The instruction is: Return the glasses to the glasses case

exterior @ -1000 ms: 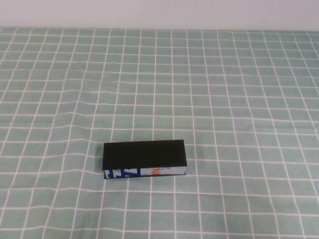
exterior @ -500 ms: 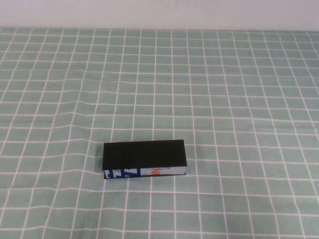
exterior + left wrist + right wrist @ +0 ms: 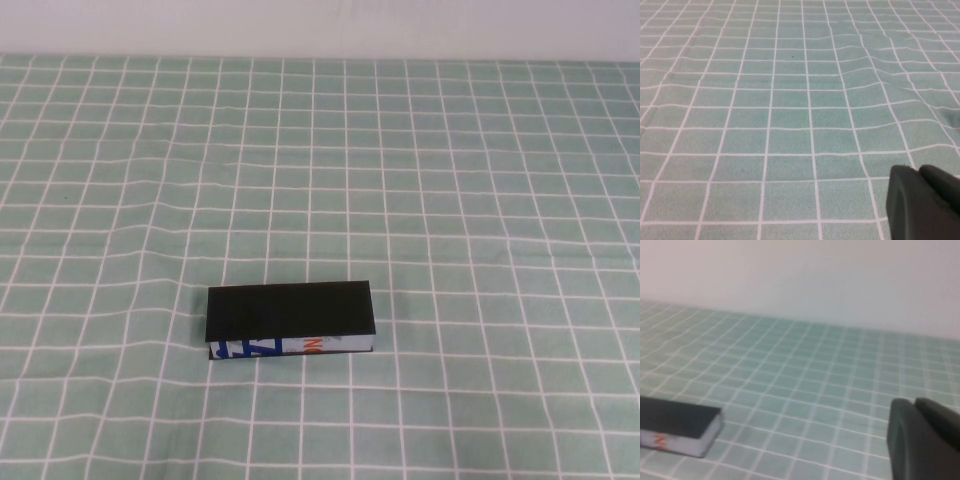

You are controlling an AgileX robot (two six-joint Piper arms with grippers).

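Note:
The glasses case (image 3: 290,312) is a black box with its lid shut, lying lengthwise on the green checked cloth at the front centre, its white side with blue and orange print facing me. One end of it shows in the right wrist view (image 3: 677,424). The glasses are out of view. Neither arm shows in the high view. My left gripper (image 3: 918,171) is shut and empty, low over bare cloth. My right gripper (image 3: 914,403) is shut and empty, off to the case's right, well apart from it.
The green cloth with white grid lines (image 3: 450,200) covers the whole table and has slight wrinkles on the left. A pale wall (image 3: 320,25) runs along the far edge.

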